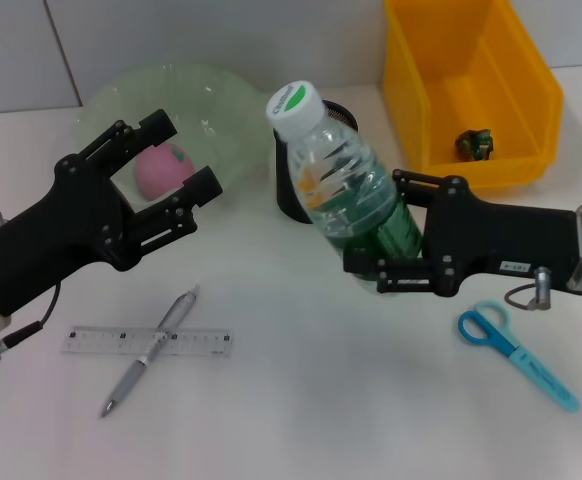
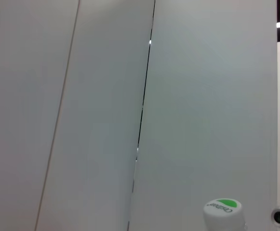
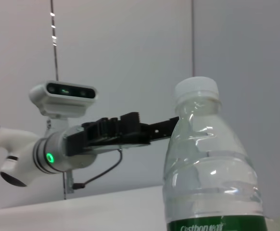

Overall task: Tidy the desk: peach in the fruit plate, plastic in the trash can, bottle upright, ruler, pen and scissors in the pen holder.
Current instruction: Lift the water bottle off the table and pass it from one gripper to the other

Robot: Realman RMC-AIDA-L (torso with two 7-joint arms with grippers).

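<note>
Bottle-righting step: at frame centre the right gripper (image 1: 396,235) has its fingers clenched round the bottle (image 1: 346,185), held nearly upright above the bench (image 1: 301,400); next, bring it to the left gripper; left gripper (image 1: 176,165), fingers spread, hovers upper left over the peach (image 1: 161,170).

Clear bottle (image 1: 346,180) with white cap and green label, held upright in the right end effector (image 1: 391,240), just in front of the black pen holder (image 1: 296,190). Pink peach (image 1: 161,172) lying in the pale green fruit plate (image 1: 221,110). Crumpled plastic (image 1: 475,143) inside the yellow trash can (image 1: 531,100). Silver pen (image 1: 151,350) lying across the clear ruler (image 1: 91,341) on the bench. Blue scissors (image 1: 516,352) flat, closed, well apart to the right.
</note>
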